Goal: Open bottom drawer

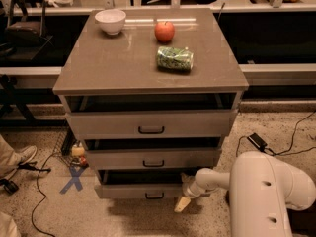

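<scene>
Only partly done; bottom drawer (pixel 126 190) seems out a little; gripper (pixel 183 200) touching its front, open, not gripping; more pulling left

Robot arm (pixel 269 196): bulky, smooth white shell, rounded like a capsule, glossy enough to catch the warm room light. Two small dark round marks sit on its near face, one above the other, either screws or recessed holes; cannot tell which. From the shell a much slimmer white tube runs out, same plain finish, with a faint seam or ring near its far end. No cables, lettering or stickers show on any of it. Gripper (pixel 185 194): low down at the right end of the bottom drawer (pixel 133 190) front, its housing white like the tube, with one paler cream-tan piece sticking out below, matte, blunt-ended.
</scene>
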Robot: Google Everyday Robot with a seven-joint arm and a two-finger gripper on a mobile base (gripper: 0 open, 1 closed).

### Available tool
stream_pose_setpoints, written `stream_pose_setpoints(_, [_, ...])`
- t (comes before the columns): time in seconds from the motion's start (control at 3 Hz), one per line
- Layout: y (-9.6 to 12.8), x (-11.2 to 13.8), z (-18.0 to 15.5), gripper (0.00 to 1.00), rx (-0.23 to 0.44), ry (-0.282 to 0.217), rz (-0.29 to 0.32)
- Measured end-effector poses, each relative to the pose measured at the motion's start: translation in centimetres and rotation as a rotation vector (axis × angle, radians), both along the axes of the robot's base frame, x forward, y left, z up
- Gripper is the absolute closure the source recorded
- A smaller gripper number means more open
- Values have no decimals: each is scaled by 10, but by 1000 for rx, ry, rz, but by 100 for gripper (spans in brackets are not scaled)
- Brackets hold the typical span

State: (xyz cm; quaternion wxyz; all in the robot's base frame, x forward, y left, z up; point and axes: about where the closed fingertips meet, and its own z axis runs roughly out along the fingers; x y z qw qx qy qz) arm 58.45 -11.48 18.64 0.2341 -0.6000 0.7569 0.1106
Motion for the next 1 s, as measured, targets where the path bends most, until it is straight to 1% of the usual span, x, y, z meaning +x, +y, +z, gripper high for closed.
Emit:
stream_pose_setpoints(0.33, [0,0,-1,0,0,1,6])
stream_pose_setpoints(0.67, [2,-3,-7,0,-4,11,69])
stream_pose_setpoints(1.0, [3,-7,-18,0,-24,13,153])
